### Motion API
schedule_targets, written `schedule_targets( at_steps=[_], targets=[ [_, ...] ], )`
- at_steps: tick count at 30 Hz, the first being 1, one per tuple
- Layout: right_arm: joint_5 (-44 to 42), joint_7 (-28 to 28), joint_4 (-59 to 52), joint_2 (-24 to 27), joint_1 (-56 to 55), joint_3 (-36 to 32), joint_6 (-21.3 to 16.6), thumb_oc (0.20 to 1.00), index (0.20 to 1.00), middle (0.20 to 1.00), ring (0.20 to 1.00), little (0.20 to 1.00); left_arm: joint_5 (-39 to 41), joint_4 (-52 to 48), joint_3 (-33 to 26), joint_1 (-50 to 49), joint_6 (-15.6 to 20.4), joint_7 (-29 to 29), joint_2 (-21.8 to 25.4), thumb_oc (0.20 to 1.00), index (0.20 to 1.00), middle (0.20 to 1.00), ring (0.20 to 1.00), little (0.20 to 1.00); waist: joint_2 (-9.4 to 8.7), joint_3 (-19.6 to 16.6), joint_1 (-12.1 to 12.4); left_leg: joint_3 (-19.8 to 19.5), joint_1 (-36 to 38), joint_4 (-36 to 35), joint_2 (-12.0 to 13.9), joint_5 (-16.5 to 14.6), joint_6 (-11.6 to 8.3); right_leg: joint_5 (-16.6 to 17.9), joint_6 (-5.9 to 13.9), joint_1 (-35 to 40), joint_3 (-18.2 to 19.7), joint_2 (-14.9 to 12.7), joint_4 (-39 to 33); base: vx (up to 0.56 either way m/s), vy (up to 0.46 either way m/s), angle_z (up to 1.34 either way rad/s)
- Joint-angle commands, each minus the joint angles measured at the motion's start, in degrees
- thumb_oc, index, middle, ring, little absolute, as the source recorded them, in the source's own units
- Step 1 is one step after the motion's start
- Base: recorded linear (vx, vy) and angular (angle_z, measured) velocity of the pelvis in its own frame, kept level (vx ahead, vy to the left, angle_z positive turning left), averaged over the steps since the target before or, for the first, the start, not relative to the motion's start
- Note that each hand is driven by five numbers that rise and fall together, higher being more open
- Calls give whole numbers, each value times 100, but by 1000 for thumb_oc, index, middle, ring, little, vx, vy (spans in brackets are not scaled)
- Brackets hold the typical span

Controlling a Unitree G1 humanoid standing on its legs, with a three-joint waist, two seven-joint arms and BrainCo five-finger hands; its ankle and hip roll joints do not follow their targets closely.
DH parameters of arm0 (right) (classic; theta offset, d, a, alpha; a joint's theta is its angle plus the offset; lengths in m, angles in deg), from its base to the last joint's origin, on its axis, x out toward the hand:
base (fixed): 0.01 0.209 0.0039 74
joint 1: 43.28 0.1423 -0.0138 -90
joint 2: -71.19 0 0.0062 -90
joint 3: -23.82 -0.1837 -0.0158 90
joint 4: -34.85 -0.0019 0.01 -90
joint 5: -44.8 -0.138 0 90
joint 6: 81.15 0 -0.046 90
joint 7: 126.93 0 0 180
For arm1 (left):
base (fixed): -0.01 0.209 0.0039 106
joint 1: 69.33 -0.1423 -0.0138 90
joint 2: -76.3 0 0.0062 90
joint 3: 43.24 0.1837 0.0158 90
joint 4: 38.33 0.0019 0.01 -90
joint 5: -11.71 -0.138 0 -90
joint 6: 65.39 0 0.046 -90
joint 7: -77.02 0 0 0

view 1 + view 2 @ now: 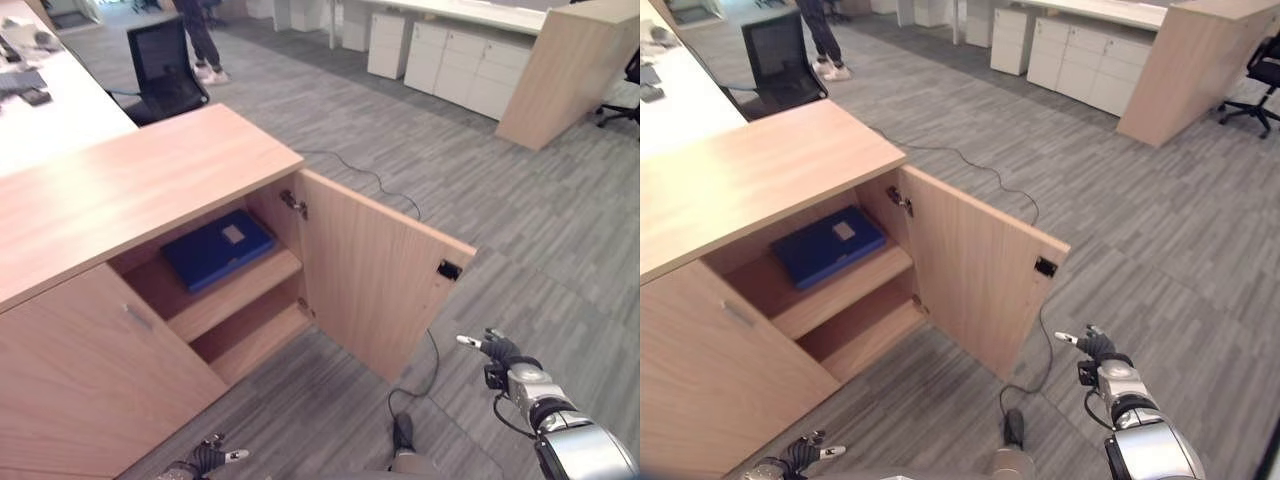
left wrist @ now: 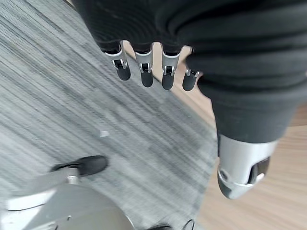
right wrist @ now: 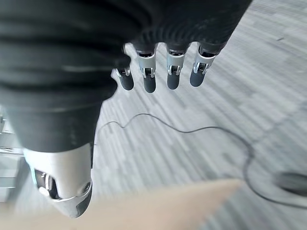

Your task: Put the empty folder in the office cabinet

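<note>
You're hanging both hands low over grey striped carpet: left hand (image 1: 212, 457) and right hand (image 1: 1098, 352), fingers relaxed, holding nothing. Folder (image 1: 217, 248), flat blue w/ white label, is lying on the upper shelf inside the wood-grain cabinet (image 1: 130, 190). Placement looks done; next, I'd judge, you're swinging the open door (image 1: 375, 270) shut.

1. Beyond the wooden counter (image 1: 575, 70) you see a row of white drawer units (image 1: 455, 60).
2. Well left of that counter, a black office chair (image 1: 160, 70) stands beside a person's legs (image 1: 200, 40) on grey carpet (image 1: 520, 220).
</note>
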Motion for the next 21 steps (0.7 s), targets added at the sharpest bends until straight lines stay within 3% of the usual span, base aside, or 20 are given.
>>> schedule_targets(
  at_steps=[1, 3, 5, 6, 9, 10, 11, 12, 16, 21],
  targets=[
    [-427, 122, -15, 310, 402, -170, -333, 1000, 1000, 1000, 1000, 1000, 96, -328, 2, 308, 197, 45, 175, 1000, 1000, 1000, 1000, 1000, -105, 122, 100, -66, -259, 517, 352, -69, -467, -729, 327, 25, 79, -151, 415, 136, -157, 41],
    [-521, 134, -14, 436, 370, -262, -367, 1000, 1000, 1000, 1000, 1000, 135, -397, 78, 327, 210, 8, 151, 1000, 1000, 1000, 1000, 1000, 10, 123, 31, -11, -465, 923, 526, 386, -741, -915, 209, 253, -47, -53, 330, 149, -158, 39],
    [-612, 145, -26, 542, 402, -291, -384, 1000, 1000, 1000, 1000, 1000, 219, -486, 112, 381, 196, 2, 142, 1000, 1000, 1000, 1000, 1000, -3, 208, -8, -2, -791, 1581, 490, 713, -896, -953, 123, 458, -132, -52, 212, 103, -124, 26],
    [-709, 167, 25, 660, 381, -368, -384, 1000, 1000, 1000, 1000, 1000, 337, -618, 89, 343, 200, 7, 98, 1000, 1000, 1000, 1000, 1000, -56, 283, 6, 105, -1007, 2188, 491, 895, -908, -1057, 21, 644, -128, -44, 130, 164, -171, 27],
    [-726, 162, 157, 818, 374, -426, -347, 1000, 1000, 1000, 1000, 1000, 366, -690, 109, 367, 196, 27, 64, 1000, 1000, 1000, 1000, 1000, -40, 334, 8, 318, -1179, 2328, 631, 919, -876, -1194, 22, 812, -141, -33, 63, 134, -63, 9],
    [-749, 163, 191, 886, 351, -475, -323, 1000, 1000, 1000, 1000, 1000, 420, -726, 115, 360, 193, 11, 39, 1000, 1000, 1000, 1000, 1000, -18, 348, 20, 449, -1220, 2096, 712, 849, -862, -1261, 55, 888, -150, -38, 44, 232, 33, 15],
    [-721, 145, 201, 995, 229, -551, -293, 1000, 1000, 1000, 1000, 1000, 443, -777, 157, 310, 182, -17, 24, 1000, 1000, 1000, 1000, 1000, 19, 319, 116, 528, -1427, 1147, 642, 554, -723, -1347, 139, 974, -168, -55, 44, 291, 49, 18],
    [-665, 168, 264, 987, 243, -537, -268, 1000, 1000, 1000, 1000, 1000, 383, -755, 224, 261, 194, -9, 29, 1000, 1000, 1000, 1000, 1000, 33, 272, 166, 407, -1407, 846, 551, 526, -692, -1374, 152, 973, -85, -37, 44, 244, 37, 18],
    [-597, 143, 292, 902, 223, -504, -283, 1000, 1000, 1000, 1000, 1000, 295, -933, 324, 159, 205, -29, 52, 1000, 1000, 1000, 1000, 1000, 50, 176, 223, 238, -1290, 466, 426, 527, -607, -1400, 137, 1035, -5, 31, 82, 103, 13, -24],
    [-460, 112, 213, 387, 140, -312, -259, 1000, 1000, 1000, 1000, 1000, 221, -1049, 213, -1, 187, -10, 173, 1000, 1000, 1000, 1000, 1000, -1, 80, 272, 487, -808, 62, 373, 507, -419, -1278, 204, 1029, 175, -52, 147, 103, 59, -30]
  ],
)
